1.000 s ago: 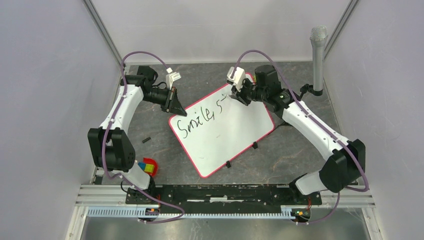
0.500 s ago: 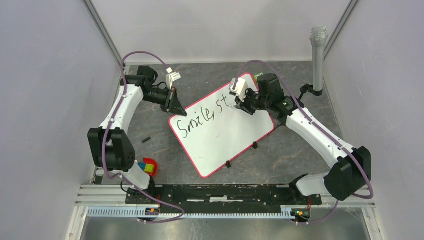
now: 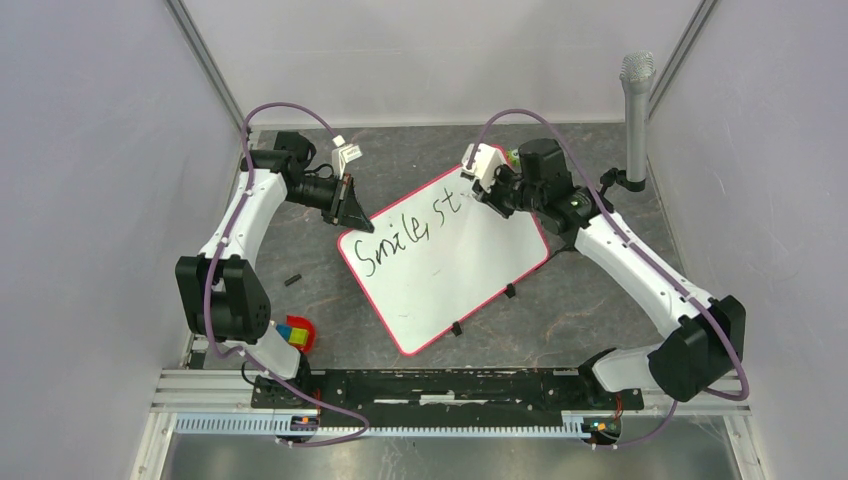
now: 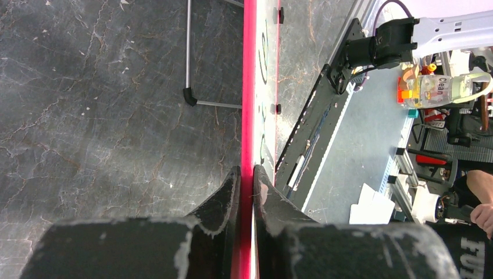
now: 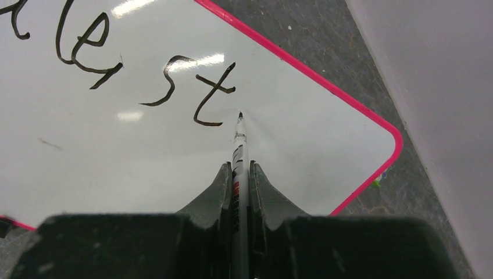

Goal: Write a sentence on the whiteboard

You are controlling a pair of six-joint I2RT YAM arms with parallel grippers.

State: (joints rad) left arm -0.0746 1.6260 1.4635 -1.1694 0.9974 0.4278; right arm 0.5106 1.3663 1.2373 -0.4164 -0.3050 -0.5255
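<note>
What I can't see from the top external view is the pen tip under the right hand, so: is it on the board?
Observer: In the right wrist view, the marker in the right hand has its tip just beside the last letter of the sentence, at the whiteboard surface. I cannot confirm actual contact.
Operator: Is the left hand really holding the board?
Observer: Yes. In the left wrist view, the left hand is clamped on its pink frame edge.
</note>
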